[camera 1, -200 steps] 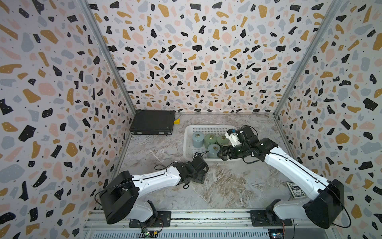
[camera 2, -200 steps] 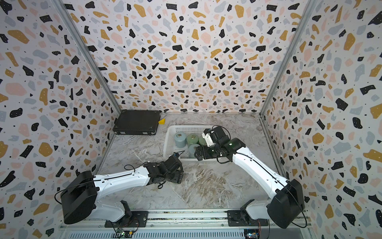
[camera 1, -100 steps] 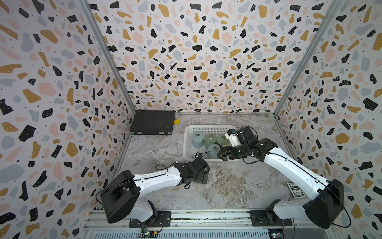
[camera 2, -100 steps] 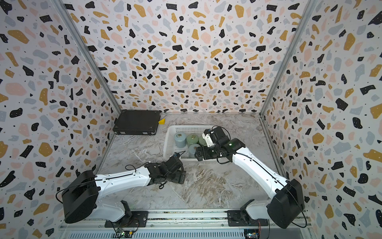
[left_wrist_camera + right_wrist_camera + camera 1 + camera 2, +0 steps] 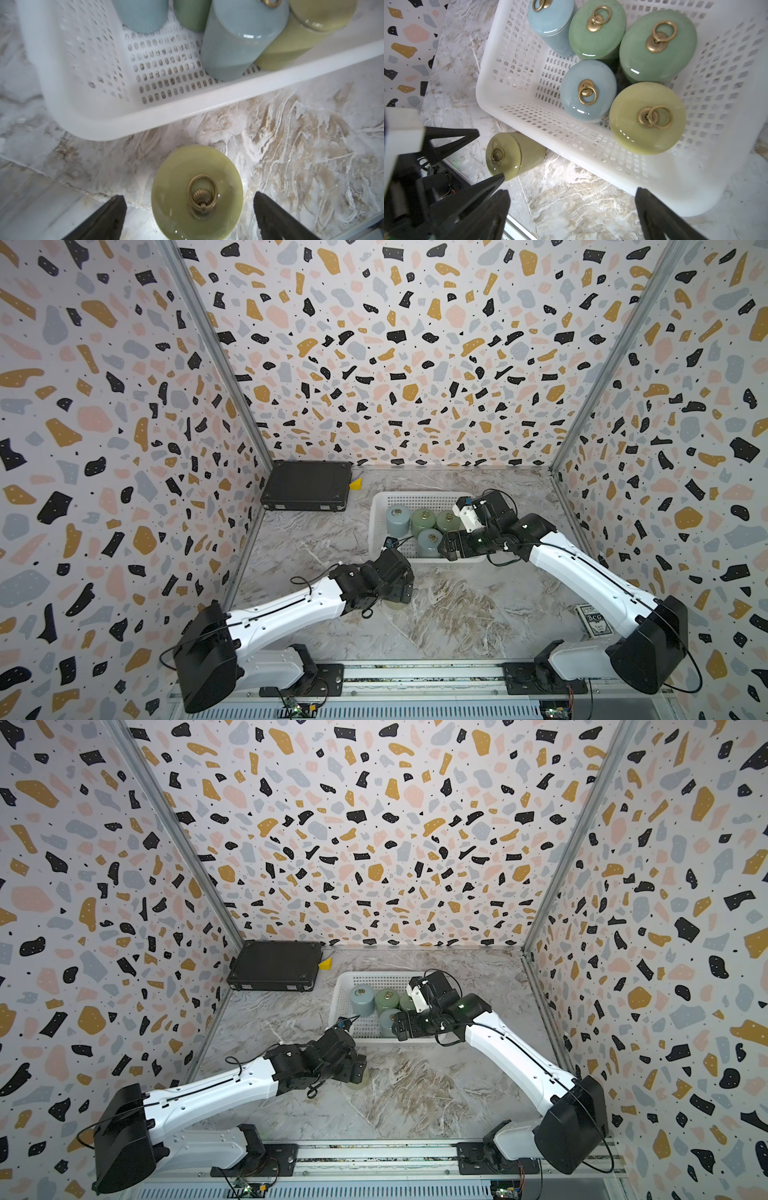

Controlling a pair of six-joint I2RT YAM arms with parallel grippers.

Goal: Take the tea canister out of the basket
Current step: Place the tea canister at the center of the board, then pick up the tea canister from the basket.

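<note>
1. Here, the only writing that can be read is on a small dark card box. It lies on the grey-and-tan marble-look tabletop, well to the right of the white rectangular perforated plastic basket. Its label seems to read "BCG"; the rest is too small to tell.
2. A flat black hard case lies beyond the basket's far left corner. A small yellow wedge sits at the case corner nearest the basket. Terrazzo-patterned walls enclose the scene.
3. Inside the basket five glazed ceramic canisters stand upright and close together. Two are pale blue, two green and one yellow-green. Each has a brass ring pull.
4. In both top views the right arm covers the basket's right end and hides the yellow-green one inside. The left arm's wrist hides most of the canister outside.
5. The tea canister is a yellow-green glazed ceramic cylinder. It has a glossy, gently domed lid and a brass ring on a ribbed rosette. It stands upright on the tabletop outside the basket, near the left end of its near wall, with a gap between them.
6. The left gripper is spread wide. Its black fingers sit on either side of the tea canister, with a gap on each side.
7. The right gripper is also spread wide and holds nothing. It hovers at the basket's near wall.
</note>
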